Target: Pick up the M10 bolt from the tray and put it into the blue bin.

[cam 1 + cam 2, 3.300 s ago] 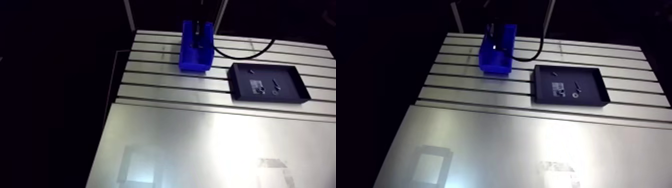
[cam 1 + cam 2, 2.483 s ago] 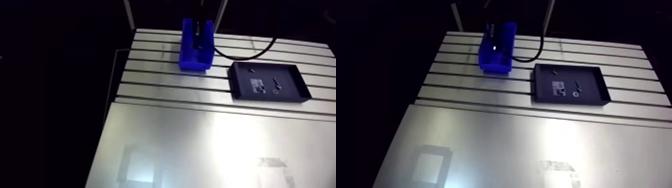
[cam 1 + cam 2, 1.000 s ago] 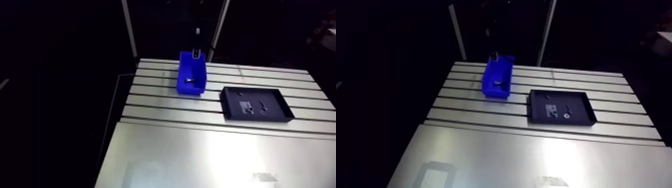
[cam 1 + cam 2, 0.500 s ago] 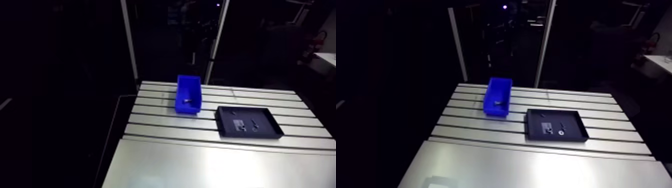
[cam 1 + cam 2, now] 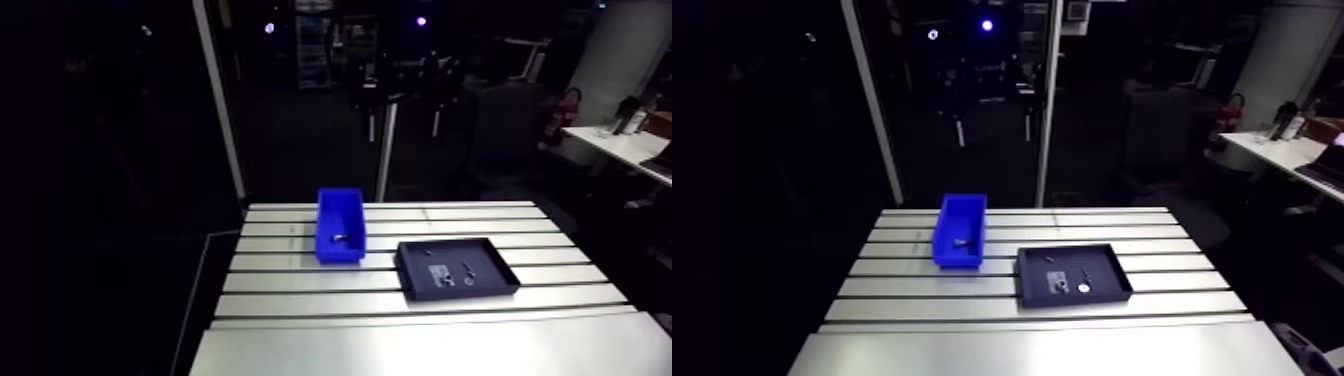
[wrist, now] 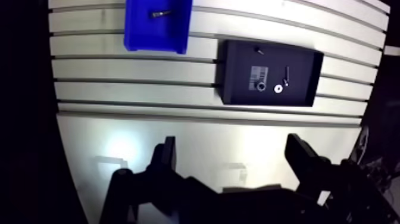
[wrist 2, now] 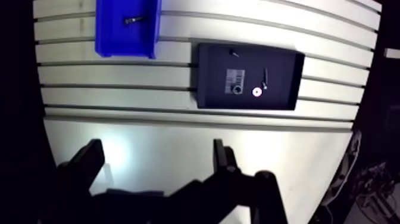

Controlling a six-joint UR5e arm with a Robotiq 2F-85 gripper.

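The blue bin (image 6: 146, 31) stands on the slotted table ahead of my gripper, towards the side of one finger. A dark bolt (image 6: 159, 12) lies on its floor, seen in the arm view too as a bolt (image 5: 340, 238) in the bin (image 5: 332, 214). Beside the bin sits the black tray (image 6: 303, 62) with a white label, a washer (image 6: 278, 88), a nut and two small screws. My gripper (image 6: 233, 158) hangs high over the smooth plate, well back from both. It is open and nothing lies between its fingers (image 6: 166, 156). The arm view shows the gripper.
The slotted aluminium table (image 5: 560, 255) carries only the bin and the tray (image 5: 500, 285). A smooth metal plate (image 6: 196, 137) covers the part of the table under my gripper. Two upright posts (image 5: 385, 150) stand behind the table's far edge.
Earlier the gripper stood down inside the blue bin; it has since risen to the top of the arm view, and the bolt now lies loose in the bin. The camera lifted and pulled back.
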